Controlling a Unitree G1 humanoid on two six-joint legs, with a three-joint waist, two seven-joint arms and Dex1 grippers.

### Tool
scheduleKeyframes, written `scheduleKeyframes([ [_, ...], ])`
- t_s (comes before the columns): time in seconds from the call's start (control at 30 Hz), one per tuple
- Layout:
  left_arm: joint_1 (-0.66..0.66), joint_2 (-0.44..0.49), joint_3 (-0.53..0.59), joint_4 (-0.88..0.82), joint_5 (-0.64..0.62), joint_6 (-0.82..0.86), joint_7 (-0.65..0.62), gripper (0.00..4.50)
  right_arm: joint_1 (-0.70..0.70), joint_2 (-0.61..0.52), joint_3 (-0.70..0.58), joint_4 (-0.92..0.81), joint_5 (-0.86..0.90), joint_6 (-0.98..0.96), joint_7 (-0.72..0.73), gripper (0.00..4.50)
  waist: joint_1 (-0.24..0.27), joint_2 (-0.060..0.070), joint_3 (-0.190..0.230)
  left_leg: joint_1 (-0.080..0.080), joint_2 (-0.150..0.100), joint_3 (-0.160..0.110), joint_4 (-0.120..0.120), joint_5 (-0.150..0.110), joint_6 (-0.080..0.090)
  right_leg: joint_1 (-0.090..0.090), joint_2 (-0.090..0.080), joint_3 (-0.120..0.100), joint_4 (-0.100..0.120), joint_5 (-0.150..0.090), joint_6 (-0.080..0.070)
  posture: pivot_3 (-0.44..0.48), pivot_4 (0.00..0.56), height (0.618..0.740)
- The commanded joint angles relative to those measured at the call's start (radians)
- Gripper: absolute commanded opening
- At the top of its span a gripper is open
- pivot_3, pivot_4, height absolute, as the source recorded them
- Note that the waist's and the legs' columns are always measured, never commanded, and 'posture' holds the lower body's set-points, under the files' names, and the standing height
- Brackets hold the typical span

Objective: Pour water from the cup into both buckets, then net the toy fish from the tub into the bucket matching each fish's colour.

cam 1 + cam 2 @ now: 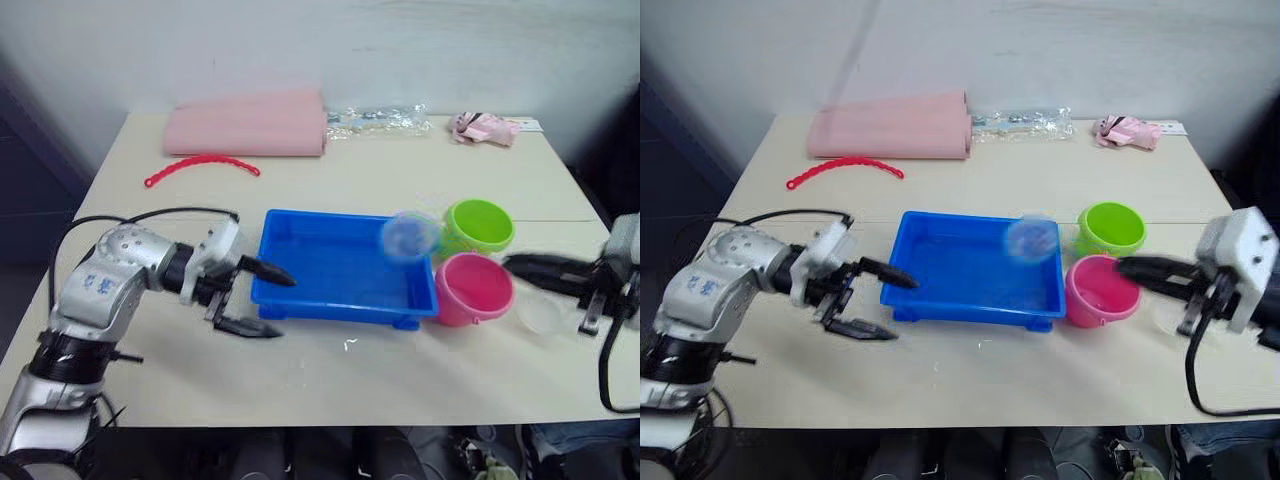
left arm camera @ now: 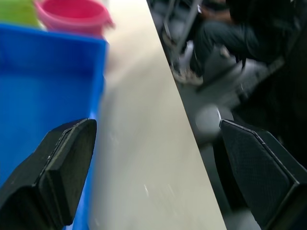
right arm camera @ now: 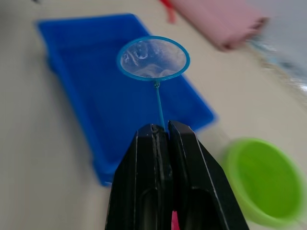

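Observation:
The blue tub (image 1: 330,290) lies mid-table. My left gripper (image 1: 284,305) is open at the tub's left end, one finger over the rim and one outside it. My right gripper (image 3: 160,127) is shut on the net's thin handle. The net's blue hoop (image 1: 408,237) hangs above the right end of the tub. The green bucket (image 1: 478,225) and pink bucket (image 1: 473,288) stand side by side just right of the tub. Right of the pink bucket, under my right arm, sits the clear cup (image 1: 542,313). The toy fish are out of view.
A folded pink cloth (image 1: 248,125), a red beaded strip (image 1: 200,165), a clear plastic bag (image 1: 380,120) and a small pink item (image 1: 485,127) lie along the back of the table. A seated person (image 2: 230,33) is beyond the table's edge.

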Motion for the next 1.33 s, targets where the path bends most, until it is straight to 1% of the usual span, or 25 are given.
scheduleKeyframes([
  [0.03, 0.118, 0.068, -0.013, -0.061, 0.069, -0.130, -0.038, 4.47, -0.011, 0.022, 0.178, -0.113, 0.037, 0.027, 0.087, 0.00, 0.005, 0.001, 0.000, 0.001, 0.000, -0.003, 0.000, -0.001, 0.000, 0.002, -0.001, 0.000, -0.003, 0.000, 0.000, 0.000, 0.150, 0.738],
  [0.07, 0.136, 0.076, -0.009, -0.072, 0.070, -0.136, -0.038, 4.47, -0.015, 0.032, 0.216, -0.119, 0.009, 0.011, 0.094, 0.00, 0.008, 0.001, 0.000, 0.000, 0.000, -0.004, 0.000, -0.002, 0.001, 0.002, -0.001, 0.000, -0.003, 0.000, 0.000, 0.000, 0.150, 0.738],
  [0.13, 0.181, 0.093, 0.005, -0.096, 0.076, -0.152, -0.034, 4.47, -0.029, 0.067, 0.356, -0.112, -0.122, -0.068, 0.104, 0.00, 0.008, 0.001, 0.000, 0.000, 0.000, -0.003, 0.000, -0.002, 0.001, 0.002, -0.001, 0.000, -0.004, 0.001, 0.000, 0.000, 0.150, 0.738],
  [0.23, 0.215, 0.104, 0.016, -0.108, 0.096, -0.178, -0.010, 4.47, -0.055, 0.132, 0.539, -0.050, -0.310, -0.196, 0.108, 0.00, 0.009, 0.000, 0.000, 0.000, 0.000, -0.003, 0.000, -0.003, 0.001, 0.003, -0.001, 0.000, -0.005, 0.001, 0.000, 0.000, 0.150, 0.738],
  [0.33, 0.236, 0.107, 0.030, -0.113, 0.098, -0.177, 0.023, 4.47, -0.072, 0.189, 0.634, 0.016, -0.417, -0.290, 0.106, 0.00, 0.017, 0.000, 0.000, -0.002, -0.001, 0.000, -0.001, -0.003, 0.000, 0.000, 0.000, -0.003, -0.006, 0.001, 0.000, 0.000, 0.150, 0.738],
  [0.43, 0.256, 0.104, 0.046, -0.114, 0.095, -0.171, 0.055, 4.47, -0.082, 0.245, 0.684, 0.079, -0.473, -0.355, 0.101, 0.00, 0.019, 0.001, 0.000, -0.002, -0.001, 0.001, 0.000, -0.003, 0.000, 0.000, 0.000, -0.005, -0.005, 0.001, 0.001, 0.000, 0.150, 0.738],
  [0.47, 0.261, 0.103, 0.049, -0.112, 0.094, -0.170, 0.061, 4.49, -0.081, 0.251, 0.690, 0.091, -0.479, -0.358, 0.104, 0.41, 0.019, 0.001, 0.001, -0.002, -0.001, 0.001, 0.000, -0.002, 0.000, 0.000, 0.000, -0.005, -0.005, 0.001, 0.001, 0.000, 0.150, 0.738],
  [0.5, 0.264, 0.102, 0.051, -0.109, 0.092, -0.172, 0.065, 4.50, -0.080, 0.254, 0.696, 0.102, -0.490, -0.368, 0.104, 0.65, 0.018, 0.001, 0.001, -0.002, -0.001, 0.001, 0.001, -0.002, 0.001, 0.000, 0.000, -0.005, -0.005, 0.001, 0.001, 0.000, 0.150, 0.738],
  [0.53, 0.267, 0.102, 0.051, -0.109, 0.090, -0.172, 0.069, 4.50, -0.080, 0.258, 0.699, 0.111, -0.501, -0.379, 0.107, 1.03, 0.018, 0.001, 0.001, -0.001, -0.001, 0.001, 0.001, -0.002, 0.001, 0.000, 0.000, -0.005, -0.005, 0.002, 0.001, 0.000, 0.150, 0.738],
  [0.63, 0.271, 0.103, 0.052, -0.098, 0.072, -0.159, 0.071, 4.50, -0.063, 0.245, 0.686, 0.121, -0.535, -0.397, 0.099, 2.33, 0.018, 0.001, 0.001, -0.001, -0.001, 0.001, 0.001, -0.002, 0.000, 0.000, 0.000, -0.005, -0.004, 0.002, 0.001, 0.000, 0.150, 0.738],
  [0.7, 0.267, 0.111, 0.048, -0.083, 0.060, -0.151, 0.052, 4.50, -0.020, 0.218, 0.633, 0.098, -0.527, -0.393, 0.097, 3.13, 0.020, 0.001, 0.001, -0.001, -0.001, 0.001, 0.001, -0.002, 0.000, 0.000, 0.000, -0.005, -0.004, 0.002, 0.001, 0.000, 0.150, 0.738],
  [0.77, 0.255, 0.120, 0.049, -0.070, 0.040, -0.127, 0.034, 4.50, 0.049, 0.180, 0.529, 0.049, -0.489, -0.363, 0.105, 3.89, 0.023, 0.002, 0.001, -0.001, -0.001, 0.001, 0.000, -0.002, 0.000, 0.000, 0.000, -0.005, -0.005, 0.002, 0.001, 0.000, 0.150, 0.738],
  [0.8, 0.246, 0.125, 0.054, -0.062, 0.023, -0.106, 0.024, 4.50, 0.085, 0.165, 0.471, 0.024, -0.465, -0.341, 0.108, 4.39, 0.023, 0.002, 0.001, -0.001, -0.001, 0.001, 0.000, -0.002, 0.001, 0.000, 0.000, -0.005, -0.005, 0.002, 0.001, 0.000, 0.150, 0.738],
  [0.83, 0.234, 0.134, 0.062, -0.055, 0.002, -0.077, 0.011, 4.50, 0.127, 0.153, 0.398, 0.000, -0.436, -0.314, 0.114, 4.46, 0.022, 0.002, 0.001, -0.001, -0.001, 0.001, 0.000, -0.002, 0.001, 0.000, 0.000, -0.005, -0.005, 0.002, 0.001, 0.000, 0.150, 0.738],
  [0.93, 0.199, 0.161, 0.090, -0.018, -0.037, -0.030, -0.020, 4.50, 0.254, 0.146, 0.149, -0.047, -0.358, -0.216, 0.141, 4.46, 0.022, 0.002, 0.001, 0.000, 0.000, 0.001, 0.000, -0.002, 0.001, 0.001, 0.001, -0.005, -0.004, 0.002, 0.001, 0.000, 0.150, 0.738],
  [0.97, 0.192, 0.166, 0.095, -0.008, -0.041, -0.025, -0.023, 4.50, 0.282, 0.149, 0.094, -0.054, -0.342, -0.192, 0.147, 4.46, 0.022, 0.002, 0.001, 0.000, 0.000, 0.000, 0.000, -0.002, 0.000, 0.001, 0.001, -0.005, -0.004, 0.002, 0.001, 0.000, 0.150, 0.738],
  [1.0, 0.177, 0.175, 0.106, 0.008, -0.051, -0.008, -0.029, 4.50, 0.326, 0.160, 0.001, -0.056, -0.315, -0.151, 0.163, 4.46, 0.022, 0.002, 0.001, 0.000, 0.000, 0.000, 0.000, -0.002, 0.000, 0.001, 0.001, -0.005, -0.005, 0.002, 0.001, 0.000, 0.150, 0.738],
  [1.1, 0.134, 0.188, 0.130, 0.064, -0.063, 0.014, -0.039, 4.50, 0.438, 0.190, -0.212, -0.033, -0.285, -0.088, 0.217, 4.46, 0.024, 0.002, 0.001, 0.000, 0.000, 0.000, -0.001, -0.003, 0.001, 0.002, 0.001, -0.005, -0.005, 0.002, 0.001, 0.000, 0.150, 0.738],
  [1.2, 0.095, 0.191, 0.131, 0.127, -0.042, -0.014, -0.055, 4.50, 0.494, 0.210, -0.318, 0.000, -0.299, -0.083, 0.245, 4.46, 0.022, 0.002, 0.001, 0.000, -0.001, 0.001, -0.001, -0.003, 0.001, 0.002, 0.001, -0.005, -0.006, 0.002, 0.001, 0.000, 0.150, 0.738],
  [1.27, 0.057, 0.177, 0.121, 0.163, -0.023, -0.037, -0.050, 4.50, 0.503, 0.222, -0.352, 0.017, -0.296, -0.070, 0.243, 4.46, 0.021, 0.002, 0.001, 0.000, -0.001, 0.001, -0.001, -0.003, 0.001, 0.001, 0.001, -0.005, -0.006, 0.002, 0.001, 0.000, 0.150, 0.738],
  [1.33, 0.024, 0.170, 0.101, 0.181, -0.027, -0.020, -0.068, 4.50, 0.511, 0.232, -0.363, 0.019, -0.287, -0.048, 0.242, 4.46, 0.021, 0.002, 0.001, 0.000, -0.001, 0.001, -0.001, -0.003, 0.001, 0.001, 0.001, -0.004, -0.005, 0.002, 0.001, 0.000, 0.150, 0.738],
])
